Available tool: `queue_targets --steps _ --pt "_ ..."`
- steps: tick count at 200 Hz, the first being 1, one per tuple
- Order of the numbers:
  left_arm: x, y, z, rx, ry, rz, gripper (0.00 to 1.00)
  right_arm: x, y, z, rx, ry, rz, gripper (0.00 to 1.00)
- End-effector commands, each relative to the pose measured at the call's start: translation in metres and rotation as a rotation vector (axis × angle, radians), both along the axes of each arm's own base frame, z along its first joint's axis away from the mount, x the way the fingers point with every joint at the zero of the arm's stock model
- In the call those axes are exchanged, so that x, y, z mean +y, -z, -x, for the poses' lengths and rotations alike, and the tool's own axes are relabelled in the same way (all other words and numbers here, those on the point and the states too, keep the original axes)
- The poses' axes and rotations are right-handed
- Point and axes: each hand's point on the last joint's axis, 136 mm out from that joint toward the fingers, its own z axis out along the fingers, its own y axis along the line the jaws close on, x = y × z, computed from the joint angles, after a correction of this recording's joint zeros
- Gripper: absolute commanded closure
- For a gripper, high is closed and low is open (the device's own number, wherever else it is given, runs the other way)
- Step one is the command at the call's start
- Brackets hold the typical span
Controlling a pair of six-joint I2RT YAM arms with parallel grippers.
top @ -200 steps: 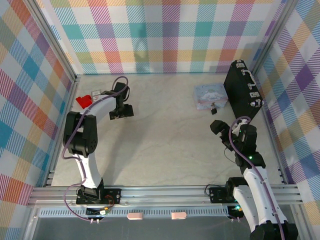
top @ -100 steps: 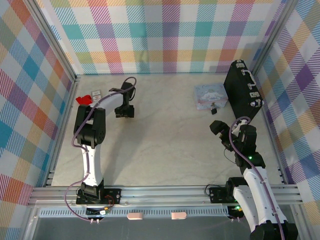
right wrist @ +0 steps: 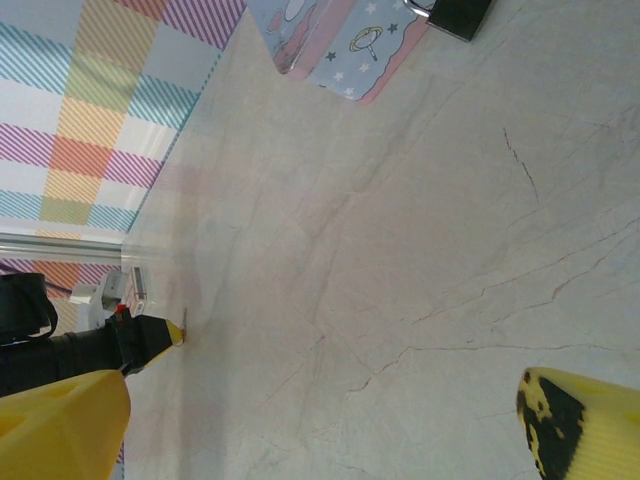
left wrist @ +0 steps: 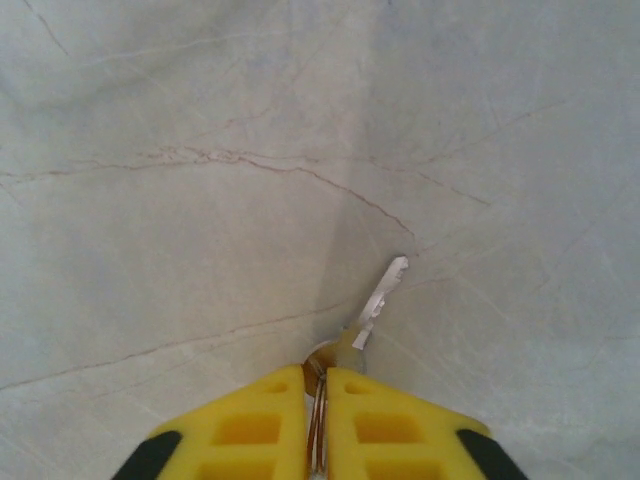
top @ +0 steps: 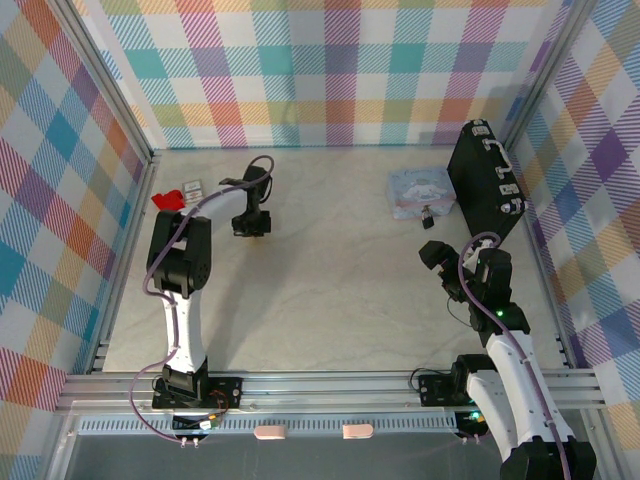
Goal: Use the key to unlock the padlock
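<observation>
Since a second ago my left claw has slid right and pinched shut on the key, left of the middle. It looks thin, stiff, light and slippery; I grip the bow, blade free. The padlock sits far right, just beside the pastel tin; small, dense, best taken by its body. The tin and the black briefcase are closed, contents hidden. Nearby my right claw gapes wide, empty.

Lab robot cell: plaid walls, aluminium frame

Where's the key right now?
The key is pinched in the left gripper, its blade poking out over the table, left of the middle, well to the right of the red plastic piece.
</observation>
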Motion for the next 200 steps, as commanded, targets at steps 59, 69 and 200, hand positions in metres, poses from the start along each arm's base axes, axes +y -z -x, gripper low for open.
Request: queue_targets --steps 59,69,200 --pt "-0.039 -0.037 0.026 -0.127 -0.158 0.357 1.00 0.023 -0.002 -0.003 0.010 -0.061 -0.115 0.01" --pt "-0.046 -0.047 0.032 -0.153 -0.190 0.435 1.00 0.030 -0.004 -0.003 0.003 -0.074 -0.129 0.01" --pt "-0.144 -0.167 0.139 -0.322 -0.348 1.057 1.00 0.207 -0.070 0.003 -0.255 -0.464 -0.357 0.29"
